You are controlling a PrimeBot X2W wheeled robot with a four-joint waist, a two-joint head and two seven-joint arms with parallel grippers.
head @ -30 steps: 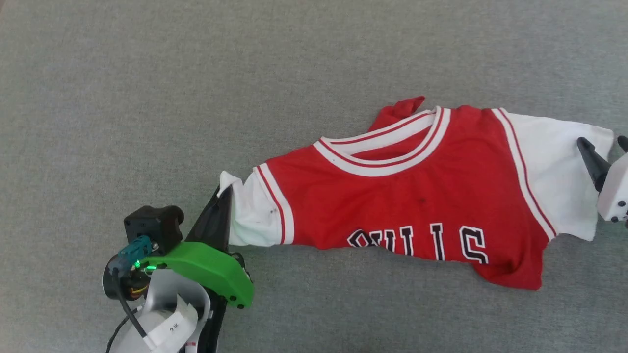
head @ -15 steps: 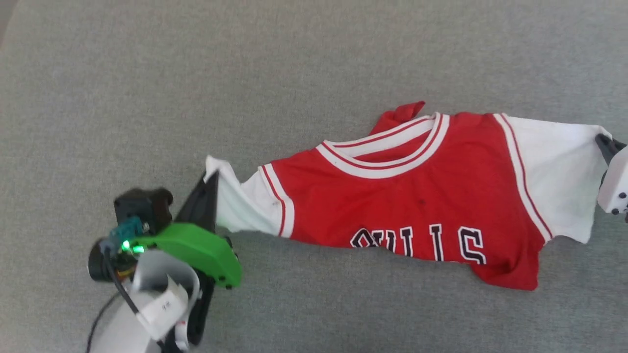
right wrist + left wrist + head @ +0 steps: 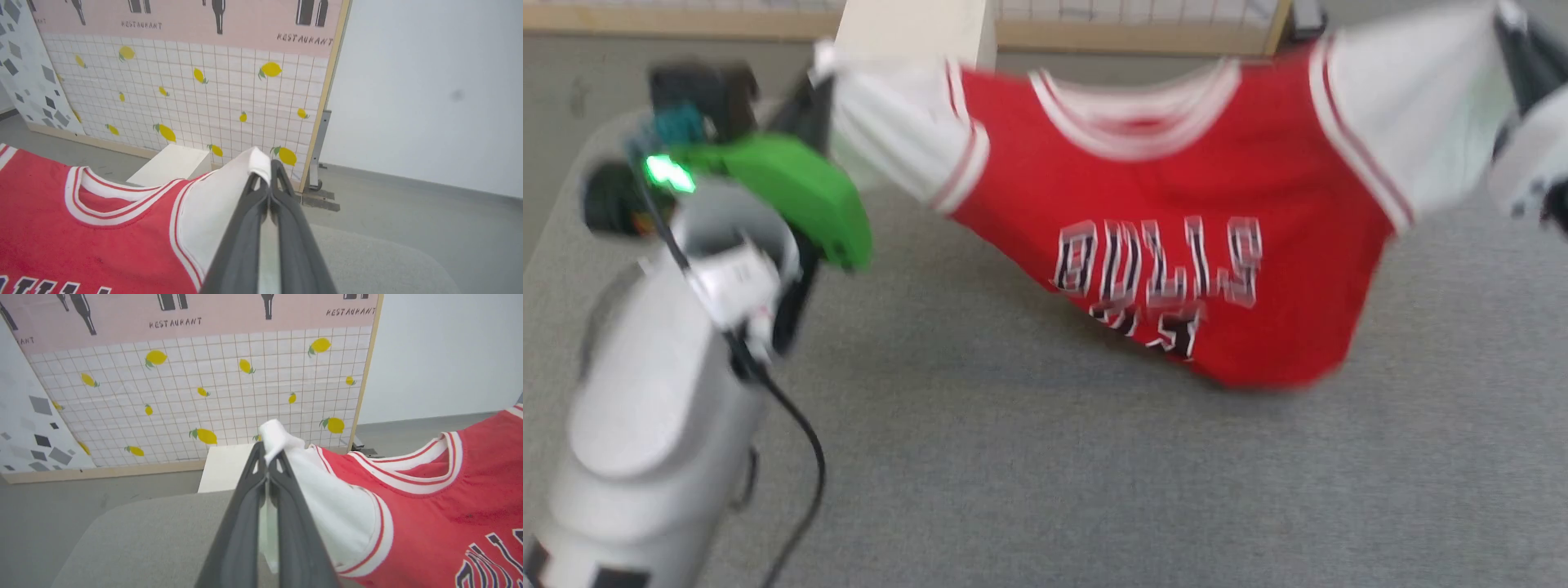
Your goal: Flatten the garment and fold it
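The garment (image 3: 1176,171) is a red jersey T-shirt with white sleeves and dark white-outlined lettering. It hangs stretched between my two grippers, above the grey table (image 3: 1045,474), and its red hem sags down to the surface. My left gripper (image 3: 818,77) is shut on the tip of one white sleeve (image 3: 278,437); the left wrist view shows its tips (image 3: 267,451) pinching the cloth. My right gripper (image 3: 1507,28) is shut on the other white sleeve (image 3: 229,183), its tips (image 3: 267,171) clamped on the folded sleeve edge. The head view is blurred.
Beyond the table stands a panel with a grid and lemon print (image 3: 229,384) and a pink "RESTAURANT" strip. A pale box (image 3: 169,163) sits on the grey floor before it. A white wall (image 3: 429,81) is to the right. My left forearm (image 3: 654,408) fills the lower left.
The right gripper has shut on the right sleeve. Both arms have raised the garment off the table by its sleeves, and the head camera has tilted up, bringing the far panel into view.
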